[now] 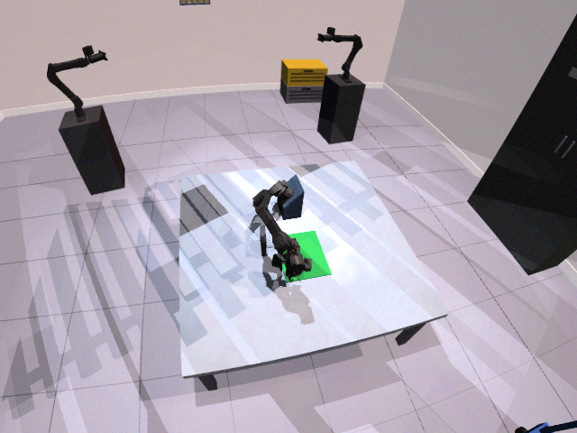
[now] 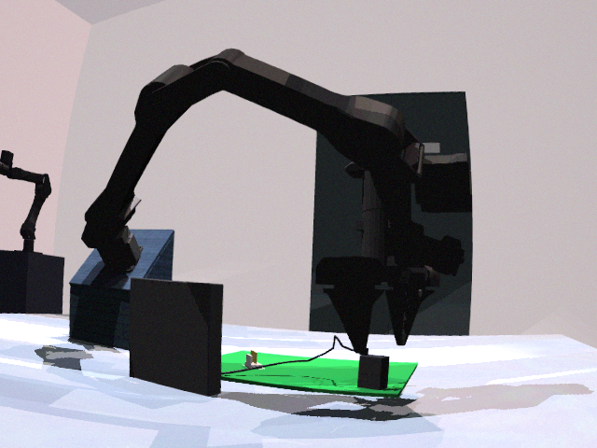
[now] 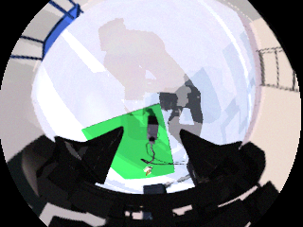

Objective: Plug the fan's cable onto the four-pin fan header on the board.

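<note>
The black plug point(image 2: 372, 371) point(image 3: 152, 125) stands as a small block near one edge of the green board point(image 1: 317, 256) point(image 2: 298, 377) point(image 3: 130, 158). A thin black cable point(image 2: 308, 359) leaves its top, rises to a kink and runs back behind the upright dark fan slab point(image 1: 263, 241) point(image 2: 171, 332). The four-pin header point(image 2: 251, 360) point(image 3: 148, 170), pale with a tan upright part, stands elsewhere on the board, and no plug is on it. My gripper point(image 2: 381, 348) point(image 3: 151, 130) is open and points down, with its fingertips just above the plug's height. In the wrist view, the plug appears between the fingers.
The blue sloped block point(image 1: 292, 202) point(image 2: 154, 255) stands by the arm's base. The fan slab stands beside the board, on the base side of the plug. The table's edge point(image 1: 316, 345) is beyond the board. Two other arms on pedestals stand off the table.
</note>
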`<state>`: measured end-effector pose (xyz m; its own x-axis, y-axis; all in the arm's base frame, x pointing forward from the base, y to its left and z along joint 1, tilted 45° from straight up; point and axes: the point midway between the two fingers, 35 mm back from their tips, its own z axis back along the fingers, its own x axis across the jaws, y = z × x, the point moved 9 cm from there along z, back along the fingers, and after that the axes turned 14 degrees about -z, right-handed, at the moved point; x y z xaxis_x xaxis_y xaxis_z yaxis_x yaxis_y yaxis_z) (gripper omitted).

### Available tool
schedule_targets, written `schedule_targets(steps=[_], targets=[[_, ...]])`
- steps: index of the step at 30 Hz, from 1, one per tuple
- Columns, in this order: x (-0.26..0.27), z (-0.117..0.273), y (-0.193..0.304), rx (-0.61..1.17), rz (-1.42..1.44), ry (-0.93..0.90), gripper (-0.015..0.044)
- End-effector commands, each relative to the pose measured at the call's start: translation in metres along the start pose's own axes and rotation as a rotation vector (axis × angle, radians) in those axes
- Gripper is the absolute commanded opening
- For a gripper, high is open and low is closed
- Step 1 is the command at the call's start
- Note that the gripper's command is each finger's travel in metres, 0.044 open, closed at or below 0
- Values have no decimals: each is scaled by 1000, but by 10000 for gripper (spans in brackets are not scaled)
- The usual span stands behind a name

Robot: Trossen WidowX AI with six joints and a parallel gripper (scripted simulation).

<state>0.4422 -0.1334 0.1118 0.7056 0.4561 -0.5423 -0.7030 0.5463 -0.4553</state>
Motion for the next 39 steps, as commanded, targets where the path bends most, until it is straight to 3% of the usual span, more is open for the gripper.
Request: schedule_targets(steps=[1, 23, 39], targets=[[0, -9, 1, 4, 4, 5, 440], [-1, -37, 1, 3, 4, 7, 440], [-2, -35, 0, 0, -1, 6, 20]])
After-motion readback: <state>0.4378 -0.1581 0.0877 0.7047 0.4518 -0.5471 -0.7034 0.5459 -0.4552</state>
